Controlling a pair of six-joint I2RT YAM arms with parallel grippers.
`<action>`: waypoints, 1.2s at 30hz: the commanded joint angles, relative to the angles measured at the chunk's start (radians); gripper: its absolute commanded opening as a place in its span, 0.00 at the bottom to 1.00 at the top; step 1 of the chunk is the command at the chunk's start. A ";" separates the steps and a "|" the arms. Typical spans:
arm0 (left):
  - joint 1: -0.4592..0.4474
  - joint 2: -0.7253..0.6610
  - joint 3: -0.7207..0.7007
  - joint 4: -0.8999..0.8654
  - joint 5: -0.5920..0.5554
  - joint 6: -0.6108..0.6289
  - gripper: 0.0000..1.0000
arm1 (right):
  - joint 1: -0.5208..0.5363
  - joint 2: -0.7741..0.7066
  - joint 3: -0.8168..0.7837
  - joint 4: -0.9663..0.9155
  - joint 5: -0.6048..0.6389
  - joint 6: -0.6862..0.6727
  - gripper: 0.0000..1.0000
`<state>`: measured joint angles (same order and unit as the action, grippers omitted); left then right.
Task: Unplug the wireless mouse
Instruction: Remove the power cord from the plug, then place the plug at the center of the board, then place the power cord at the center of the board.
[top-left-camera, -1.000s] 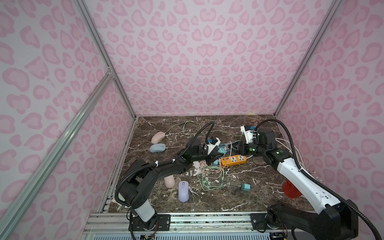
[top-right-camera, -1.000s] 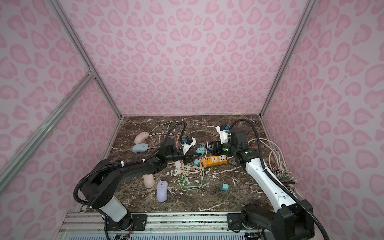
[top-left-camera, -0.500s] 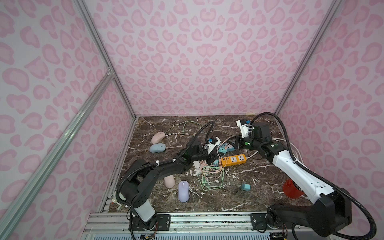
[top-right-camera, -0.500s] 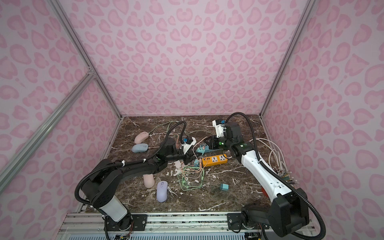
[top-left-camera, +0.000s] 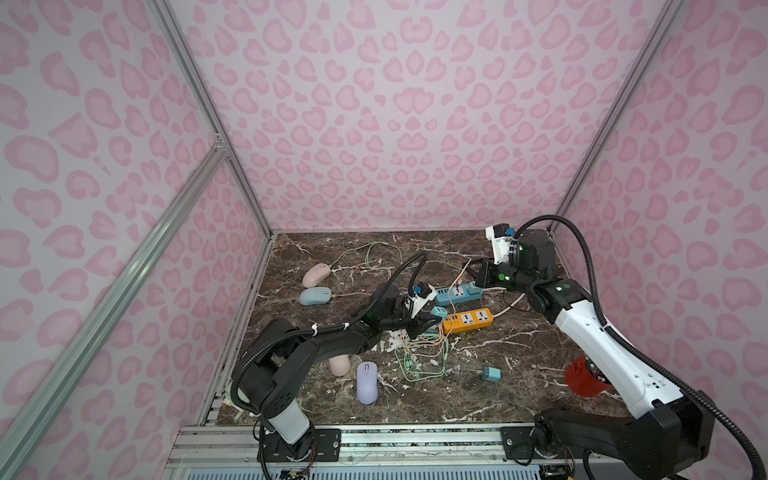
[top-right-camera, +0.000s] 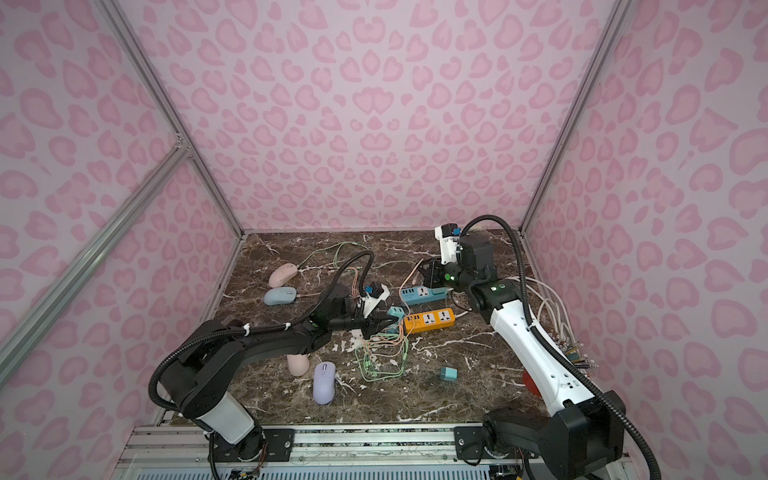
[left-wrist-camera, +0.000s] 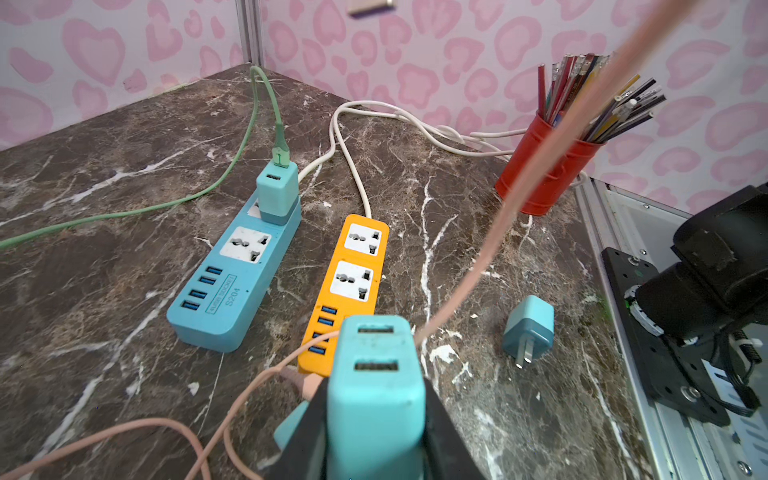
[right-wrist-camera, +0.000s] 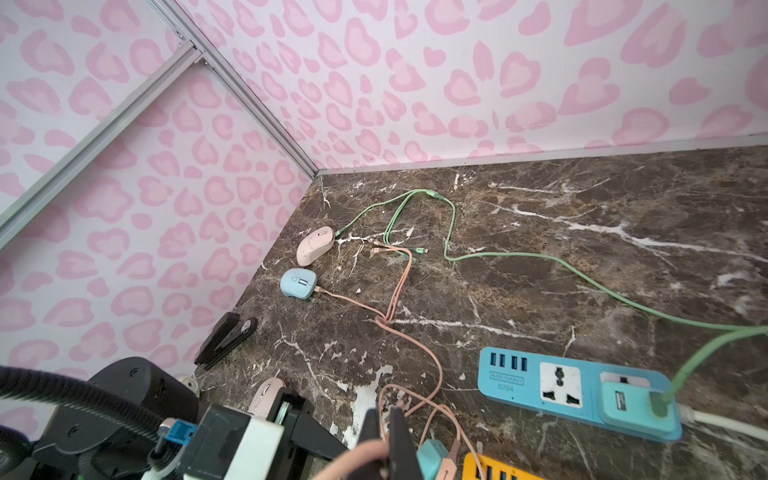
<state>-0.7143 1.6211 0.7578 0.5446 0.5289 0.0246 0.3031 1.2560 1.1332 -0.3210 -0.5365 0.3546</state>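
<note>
My left gripper (left-wrist-camera: 376, 399) is shut on a teal USB charger block (left-wrist-camera: 374, 374), held well above the marble floor by the orange power strip (top-left-camera: 467, 320); both its slots show empty. My right gripper (right-wrist-camera: 384, 419) is shut on a pink cable (left-wrist-camera: 540, 166), which stretches taut from beside the charger up to the right gripper (top-left-camera: 473, 270). The pink cable's branch is plugged into the blue mouse (right-wrist-camera: 297, 283) at the back left. A pink mouse (right-wrist-camera: 314, 245) beside it has a green cable (right-wrist-camera: 540, 262) in it.
A blue power strip (top-left-camera: 457, 293) carries another teal charger. A purple mouse (top-left-camera: 367, 382) and another pink mouse (top-left-camera: 340, 365) lie near the front, by a tangle of cables (top-left-camera: 419, 353). A loose teal plug (top-left-camera: 491, 374) and a red pen cup (top-left-camera: 584, 378) stand to the right.
My right gripper closed on the pink cable and lifted back and up, drawing it taut. The left arm moved down a little with the charger.
</note>
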 joint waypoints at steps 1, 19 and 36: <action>-0.001 -0.104 -0.092 0.045 -0.170 -0.061 0.03 | 0.001 -0.006 -0.014 0.000 0.046 -0.025 0.00; -0.001 -0.369 -0.141 -0.873 -0.781 -0.441 0.02 | 0.116 0.051 -0.050 0.001 0.181 -0.056 0.00; -0.004 -0.221 -0.108 -0.771 -0.568 -0.410 0.46 | 0.432 0.314 -0.003 0.052 0.322 0.010 0.00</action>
<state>-0.7174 1.4170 0.6529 -0.2157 -0.0811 -0.3908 0.7124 1.5517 1.1473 -0.3096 -0.2401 0.3328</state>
